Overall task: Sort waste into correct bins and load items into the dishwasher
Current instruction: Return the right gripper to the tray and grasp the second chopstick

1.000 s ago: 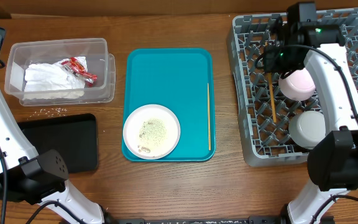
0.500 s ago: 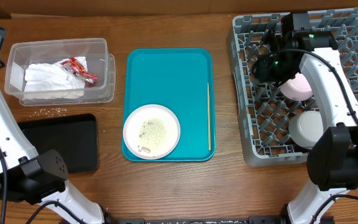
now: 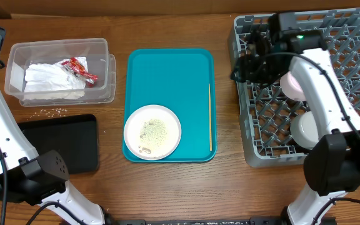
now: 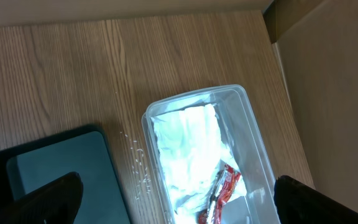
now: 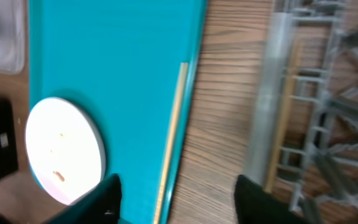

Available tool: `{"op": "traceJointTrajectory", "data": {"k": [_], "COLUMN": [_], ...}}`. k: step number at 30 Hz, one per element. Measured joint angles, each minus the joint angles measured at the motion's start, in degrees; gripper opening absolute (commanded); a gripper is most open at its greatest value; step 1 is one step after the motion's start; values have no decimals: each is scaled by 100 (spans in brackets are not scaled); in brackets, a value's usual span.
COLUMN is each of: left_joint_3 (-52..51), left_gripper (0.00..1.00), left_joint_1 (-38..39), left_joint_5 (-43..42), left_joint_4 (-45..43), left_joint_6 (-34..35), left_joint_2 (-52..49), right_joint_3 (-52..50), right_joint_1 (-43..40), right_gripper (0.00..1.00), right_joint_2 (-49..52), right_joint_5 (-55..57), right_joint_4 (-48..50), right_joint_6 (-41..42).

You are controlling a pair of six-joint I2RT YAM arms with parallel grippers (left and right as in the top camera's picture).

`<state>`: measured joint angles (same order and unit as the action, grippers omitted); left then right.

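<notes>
The grey lattice rack (image 3: 355, 56) fills the bench's right edge, its stiff plastic pegs cradling a pale bowl (image 3: 294, 86). Your right end effector (image 5: 185, 198) hangs at the rack's left wall, fingers apart and empty. The teal tray (image 3: 170, 81) lies mid-bench, smooth and lipped. At the far-left corner the clear tub (image 3: 58, 42) holds soft crumpled napkins (image 3: 49, 80) and a crinkly red wrapper (image 3: 80, 69). Your left end effector (image 4: 185, 202) hovers above it, fingers wide apart. The plate (image 3: 133, 128) sits in the tray's near-left corner: round, white, likely glazed, so reckon it rigid, slick and breakable. Take it by the rim and keep it level. A thin wooden stick (image 3: 209, 117) hugs the tray's right lip, light, stiff and awkward to pinch. Loose scraps (image 3: 155, 131) on the plate should slide readily.
</notes>
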<state>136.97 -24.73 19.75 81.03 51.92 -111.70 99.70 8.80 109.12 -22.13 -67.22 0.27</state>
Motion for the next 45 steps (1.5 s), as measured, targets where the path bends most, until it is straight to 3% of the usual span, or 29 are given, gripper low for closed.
{"op": "traceJointTrajectory", "data": {"k": [3, 8, 16, 24, 38, 43, 45], "left_joint_3": [2, 2, 0, 2, 0, 0, 0], "left_gripper": [100, 100, 100, 100, 100, 100, 100], "left_joint_1": [0, 0, 0, 0, 0, 0, 0], "left_joint_5": [0, 0, 0, 0, 0, 0, 0], "left_joint_4": [0, -2, 0, 0, 0, -2, -2], "left_joint_6": [0, 0, 0, 0, 0, 0, 0], "left_joint_2": [0, 0, 0, 0, 0, 0, 0], "right_joint_3": [-2, -243, -1147, -1355, -1403, -1403, -1403], "right_joint_1": [330, 1010, 1843, 2153, 2194, 2199, 2199], "right_gripper": [85, 84, 37, 38, 38, 12, 7], "right_joint_2": [0, -22, -20, 516, 1167, 1167, 1167], "right_joint_5": [55, 717, 1904, 2535, 2741, 2758, 2769], "right_joint_4": [227, 688, 1558, 2116, 2059, 1945, 1919], "right_joint_6": [184, 669, 1543, 1978, 2068, 2048, 2059]}}
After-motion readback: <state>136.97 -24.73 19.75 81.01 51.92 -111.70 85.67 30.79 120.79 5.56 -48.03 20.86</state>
